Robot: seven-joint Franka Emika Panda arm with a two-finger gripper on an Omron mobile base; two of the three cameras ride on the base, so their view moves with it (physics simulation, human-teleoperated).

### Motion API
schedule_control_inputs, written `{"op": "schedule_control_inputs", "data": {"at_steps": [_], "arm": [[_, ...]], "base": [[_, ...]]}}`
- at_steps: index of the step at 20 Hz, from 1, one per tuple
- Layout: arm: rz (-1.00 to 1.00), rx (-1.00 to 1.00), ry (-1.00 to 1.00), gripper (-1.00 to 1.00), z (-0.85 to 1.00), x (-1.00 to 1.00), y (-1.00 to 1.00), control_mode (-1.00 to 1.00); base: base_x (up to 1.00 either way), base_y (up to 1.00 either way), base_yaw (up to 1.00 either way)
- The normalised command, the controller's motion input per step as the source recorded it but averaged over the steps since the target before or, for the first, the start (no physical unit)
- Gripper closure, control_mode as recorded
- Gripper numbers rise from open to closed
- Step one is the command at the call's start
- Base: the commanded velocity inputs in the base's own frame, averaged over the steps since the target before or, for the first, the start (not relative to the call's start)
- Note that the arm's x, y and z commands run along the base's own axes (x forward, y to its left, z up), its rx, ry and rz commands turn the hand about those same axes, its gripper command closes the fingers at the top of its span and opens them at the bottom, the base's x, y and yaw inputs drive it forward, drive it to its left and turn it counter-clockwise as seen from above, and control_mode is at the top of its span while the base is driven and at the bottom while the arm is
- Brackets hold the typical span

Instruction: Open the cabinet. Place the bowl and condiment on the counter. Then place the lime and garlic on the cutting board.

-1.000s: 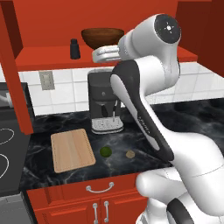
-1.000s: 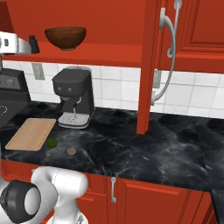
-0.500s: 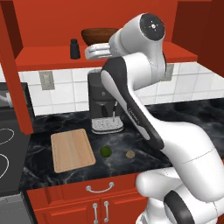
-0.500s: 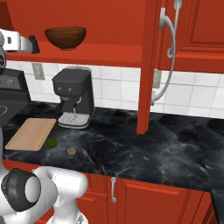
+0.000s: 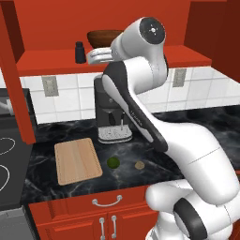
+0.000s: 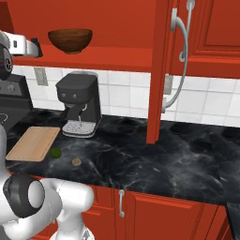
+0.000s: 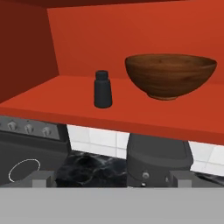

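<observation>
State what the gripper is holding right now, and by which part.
Nothing is held. The gripper is open, in front of the open cabinet's shelf; the condiment and the bowl stand on the shelf ahead of it, both untouched.

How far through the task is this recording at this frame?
Done: cabinet is open. In hand: nothing; open gripper faces the condiment and bowl on the shelf. Left: both to the counter, then lime and garlic onto the cutting board.
</observation>
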Motion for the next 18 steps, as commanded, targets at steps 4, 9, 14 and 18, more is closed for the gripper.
{"op": "schedule_control_inputs", "data": {"at_steps": [4, 9, 14, 18], "arm": [[0.0, 0.0, 0.0, -1.0, -0.09, 0.27, 0.09, -1.0], [0.0, 0.0, 0.0, -1.0, 0.0, 0.25, 0.15, -1.0], [0.0, 0.0, 0.0, -1.0, 0.0, 0.25, 0.18, -1.0], [0.0, 0.0, 0.0, -1.0, -0.08, 0.21, 0.13, -1.0]], "base": [[0.0, 0.0, 0.0], [0.0, 0.0, 0.0], [0.0, 0.0, 0.0], [0.0, 0.0, 0.0]]}}
